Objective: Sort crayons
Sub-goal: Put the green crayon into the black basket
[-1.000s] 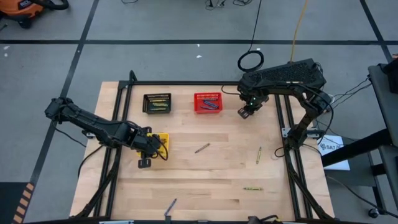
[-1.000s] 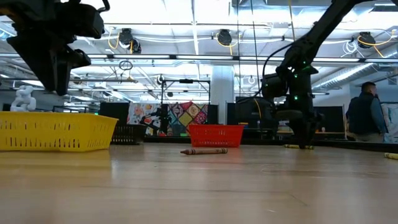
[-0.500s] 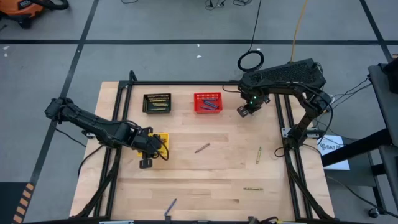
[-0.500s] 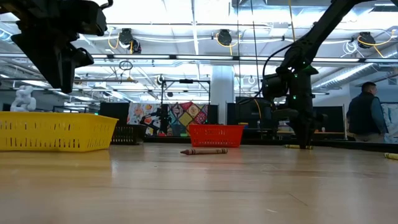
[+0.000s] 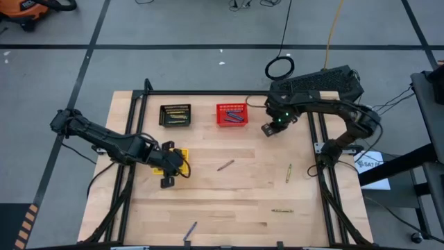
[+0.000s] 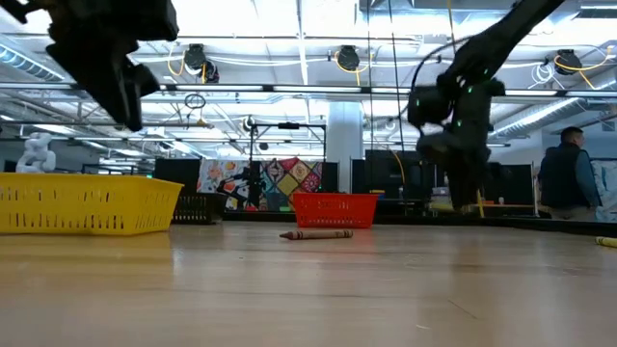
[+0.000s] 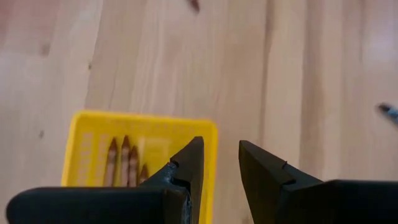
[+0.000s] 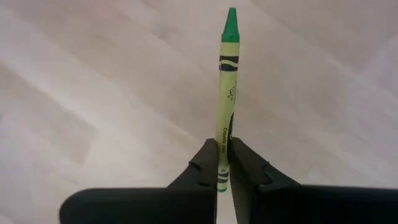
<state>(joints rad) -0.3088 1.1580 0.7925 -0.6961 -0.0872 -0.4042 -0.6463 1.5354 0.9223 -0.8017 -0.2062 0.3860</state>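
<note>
My right gripper [image 5: 269,128] [image 8: 222,152] is shut on a yellow-green crayon [image 8: 227,81], above the table to the right of the red basket [image 5: 232,114]. My left gripper [image 5: 166,182] [image 7: 221,155] is open and empty, above the near right corner of the yellow basket [image 7: 140,146], which holds brown-orange crayons [image 7: 124,162]. A brown crayon [image 5: 225,165] [image 6: 316,234] lies flat mid-table. Two yellow-green crayons [image 5: 288,173] [image 5: 281,210] lie at the right. A blue crayon [image 5: 191,229] lies near the front edge. The black basket [image 5: 175,115] holds yellow-green crayons. My right gripper pinches the crayon's blunt end [image 8: 222,140] between its two fingers. The crayon lies along the fingers and sticks out past their tips, its green point [image 8: 231,15] farthest from the gripper. The fingers point down at the table in the low view [image 6: 463,193].
The black and red baskets stand side by side at the table's far edge. The yellow basket [image 6: 87,204] stands at the left. A dark frame rail [image 5: 322,173] runs along the table's right side. A person [image 6: 562,178] stands in the room beyond.
My right gripper has risen from the table with the yellow-green crayon and gone a little toward the left and near edges. My left gripper has shifted slightly toward the table's right, still above the yellow basket.
</note>
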